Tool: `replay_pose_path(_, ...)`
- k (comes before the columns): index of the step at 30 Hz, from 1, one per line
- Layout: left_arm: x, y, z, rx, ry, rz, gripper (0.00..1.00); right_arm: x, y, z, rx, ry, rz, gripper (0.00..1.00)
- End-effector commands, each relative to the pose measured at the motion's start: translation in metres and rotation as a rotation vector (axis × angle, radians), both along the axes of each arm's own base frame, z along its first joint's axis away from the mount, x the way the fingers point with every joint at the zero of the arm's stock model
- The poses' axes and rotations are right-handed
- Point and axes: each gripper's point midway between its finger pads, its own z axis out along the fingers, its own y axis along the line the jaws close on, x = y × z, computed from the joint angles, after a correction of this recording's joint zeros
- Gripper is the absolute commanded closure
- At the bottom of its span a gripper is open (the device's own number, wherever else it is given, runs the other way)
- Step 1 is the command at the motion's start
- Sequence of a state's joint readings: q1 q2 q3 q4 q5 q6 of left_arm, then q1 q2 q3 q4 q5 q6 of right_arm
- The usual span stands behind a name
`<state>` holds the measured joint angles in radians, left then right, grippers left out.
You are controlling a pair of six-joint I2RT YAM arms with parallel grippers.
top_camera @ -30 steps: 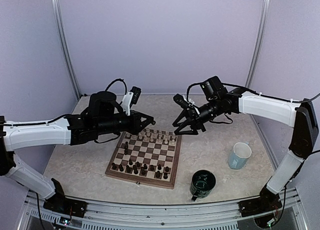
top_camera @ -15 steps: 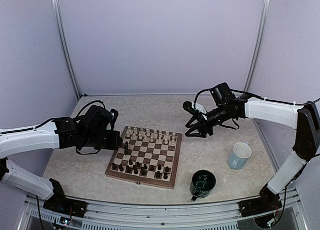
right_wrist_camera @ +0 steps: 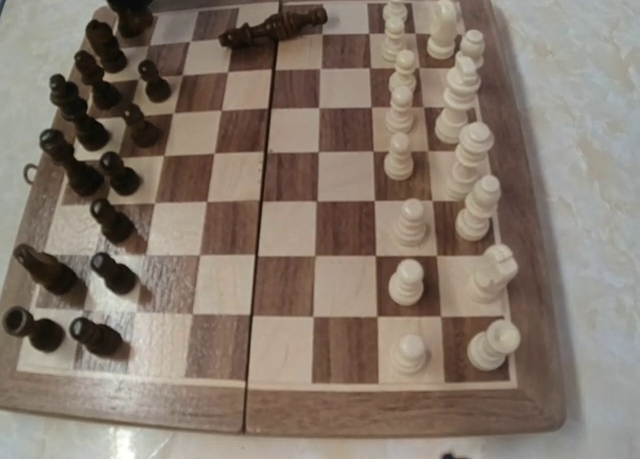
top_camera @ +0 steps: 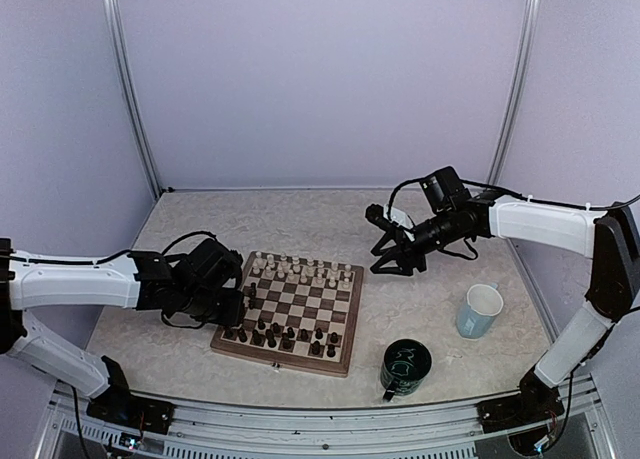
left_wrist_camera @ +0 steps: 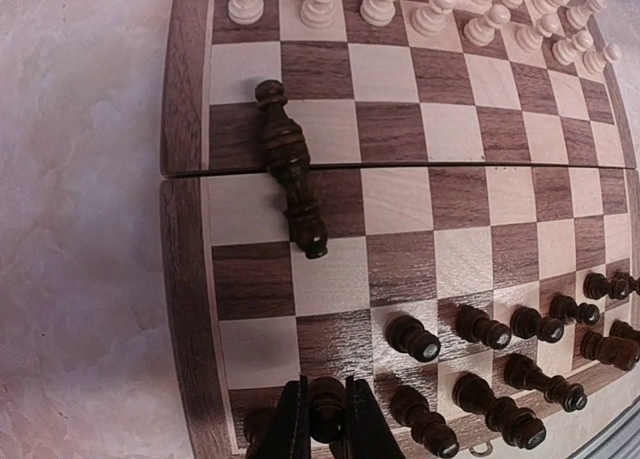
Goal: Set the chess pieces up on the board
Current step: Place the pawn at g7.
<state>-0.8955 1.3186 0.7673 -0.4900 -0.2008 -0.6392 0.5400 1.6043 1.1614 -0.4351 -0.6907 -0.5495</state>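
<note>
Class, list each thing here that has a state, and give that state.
left pincer, shut on held dark piece
right pincer, open, empty
toppled dark piece, lying on its side
white pieces, upright
board, unfolded flat
pale mug, upright
dark mug, upright

- We see the board lying flat on a pale marbled table.
- Cream pieces stand in two rows along its far side.
- Dark pieces stand along the near side.
- One fallen dark piece lies on its side across the centre seam near the left edge.
</note>
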Motion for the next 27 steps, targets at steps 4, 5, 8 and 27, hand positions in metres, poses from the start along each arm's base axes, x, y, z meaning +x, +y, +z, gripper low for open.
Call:
replay_pose_path(4, 0.004, -0.017, -0.008, -0.015, 0.001, -0.025, 0.95, 0.003, -0.002, 0.000, 0.002, -0.014, -0.004, 0.50)
replay_pose_path(5, 0.005, -0.018, -0.008, -0.014, -0.001, -0.027, 0.95, 0.003, -0.001, 0.000, 0.004, -0.014, -0.001, 0.50)
replay_pose_path(8, 0.007, -0.019, -0.011, 0.002, 0.003, -0.027, 0.95, 0.001, -0.002, -0.001, 0.003, -0.011, 0.002, 0.50)
replay_pose_path(27, 0.011, -0.022, -0.022, 0.037, 0.011, -0.029, 0.90, 0.000, -0.001, -0.005, 0.000, 0.002, 0.012, 0.50)
